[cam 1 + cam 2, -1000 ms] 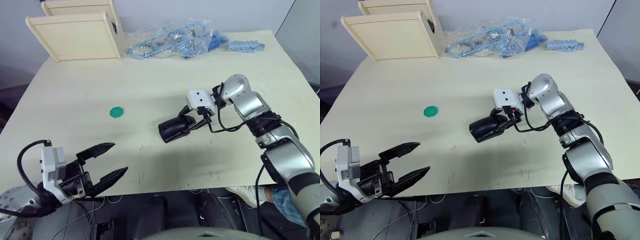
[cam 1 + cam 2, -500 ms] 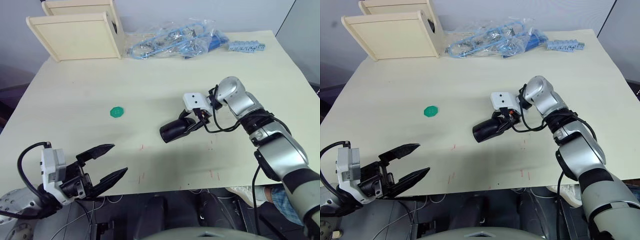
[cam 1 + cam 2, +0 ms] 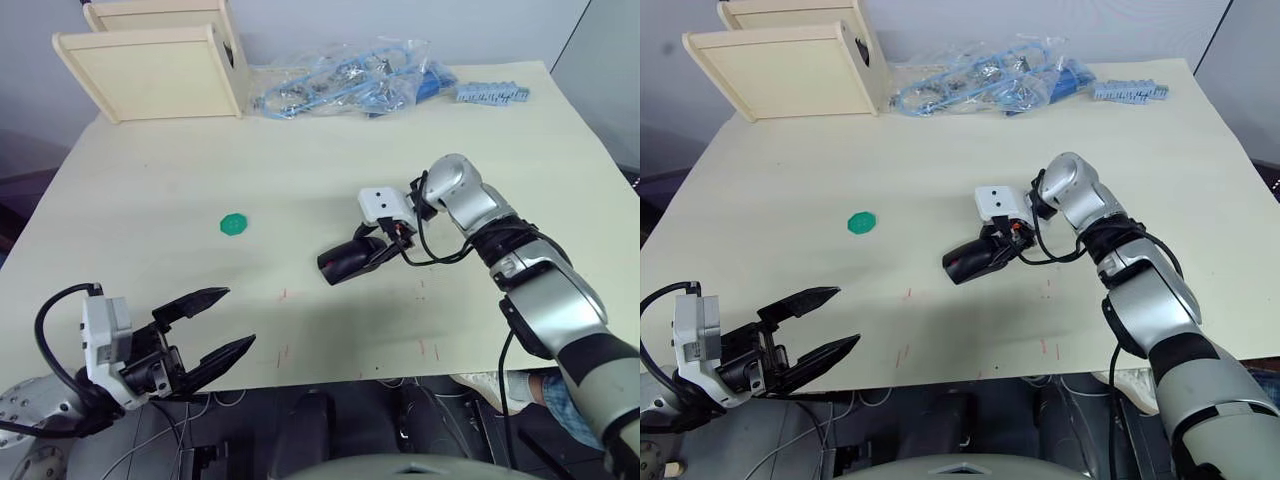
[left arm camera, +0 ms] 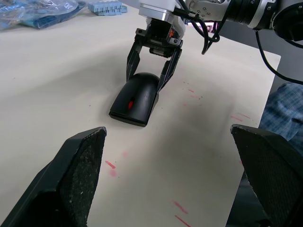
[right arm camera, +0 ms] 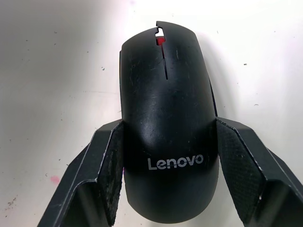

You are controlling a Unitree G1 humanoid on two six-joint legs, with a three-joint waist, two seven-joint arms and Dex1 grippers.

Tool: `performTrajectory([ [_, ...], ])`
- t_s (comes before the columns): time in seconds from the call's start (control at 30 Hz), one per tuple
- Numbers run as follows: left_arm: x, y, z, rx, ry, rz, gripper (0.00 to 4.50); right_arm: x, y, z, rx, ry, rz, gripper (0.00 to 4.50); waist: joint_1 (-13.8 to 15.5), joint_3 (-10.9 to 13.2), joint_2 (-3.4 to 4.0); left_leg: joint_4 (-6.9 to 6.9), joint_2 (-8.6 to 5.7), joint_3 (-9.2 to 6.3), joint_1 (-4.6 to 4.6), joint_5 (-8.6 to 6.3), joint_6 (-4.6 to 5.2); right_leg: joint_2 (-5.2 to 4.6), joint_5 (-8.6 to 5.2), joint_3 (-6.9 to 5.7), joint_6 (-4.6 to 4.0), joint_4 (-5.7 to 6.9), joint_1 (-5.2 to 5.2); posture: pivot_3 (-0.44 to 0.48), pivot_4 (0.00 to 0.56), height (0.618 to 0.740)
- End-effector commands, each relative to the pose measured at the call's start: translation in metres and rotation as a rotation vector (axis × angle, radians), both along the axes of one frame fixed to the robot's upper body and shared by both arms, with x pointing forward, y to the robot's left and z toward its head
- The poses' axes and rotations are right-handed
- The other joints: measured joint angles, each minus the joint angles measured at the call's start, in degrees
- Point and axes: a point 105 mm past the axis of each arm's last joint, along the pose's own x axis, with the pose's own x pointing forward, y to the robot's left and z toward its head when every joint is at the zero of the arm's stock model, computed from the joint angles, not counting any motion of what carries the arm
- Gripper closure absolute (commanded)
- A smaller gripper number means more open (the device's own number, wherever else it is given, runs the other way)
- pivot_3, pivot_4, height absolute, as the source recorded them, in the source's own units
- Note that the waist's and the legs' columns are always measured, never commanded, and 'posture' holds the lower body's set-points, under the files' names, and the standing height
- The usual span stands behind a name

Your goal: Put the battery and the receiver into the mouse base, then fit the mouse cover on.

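Mouse (image 3: 345, 263) lies on the table (image 3: 300, 180) near centre, cover (image 5: 163, 123) already seated on the base: right wrist view shows one continuous black shell with the logo and the red scroll wheel at the front slot. Battery and receiver are not visible, presumably enclosed; I cannot confirm that.

Right gripper (image 3: 372, 250) straddles the rear of the mouse, one finger against each flank, pads (image 5: 112, 165) touching or just beside the shell. Judged reason: pinching the sides at the back squares the cover on the base and steadies the body on the table. Whether the grip bears real force I cannot tell.

Left gripper (image 3: 215, 325) hangs at the near table edge, well apart from the mouse, fingers spread wide and empty. Judged reason: parked clear so the right arm can work alone; its wrist camera looks straight at the mouse.

Green disc (image 3: 232, 223) sits apart to the left, untouched. Wooden boxes (image 3: 150, 60) and bagged blue parts (image 3: 345, 80) at the far edge, unused.

Assembly looks essentially complete; remaining step likely release and withdraw
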Motion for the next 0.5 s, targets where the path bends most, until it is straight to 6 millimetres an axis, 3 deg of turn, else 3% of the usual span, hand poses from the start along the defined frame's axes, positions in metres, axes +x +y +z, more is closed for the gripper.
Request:
performTrajectory([
  [0.03,-0.0021,-0.001,0.0042,0.013,-0.028,-0.01,0.0,0.0035,0.0036,0.0086,-0.004,-0.036,-0.002,1.86,0.0,0.0,0.0,0.0,0.0,0.0,0.01,0.0,0.0,0.01,0.0,0.0,0.0,0.0,0.0,0.0,0.15,0.74],
  [0.5,-0.0018,-0.0008,0.004,0.012,-0.026,-0.009,0.0,0.0024,0.006,0.0081,0.001,-0.026,-0.001,1.86,-0.1,0.0,0.0,-0.01,0.01,0.01,0.02,0.0,0.0,0.02,0.01,0.0,-0.02,0.01,0.0,0.0,0.15,0.74],
])
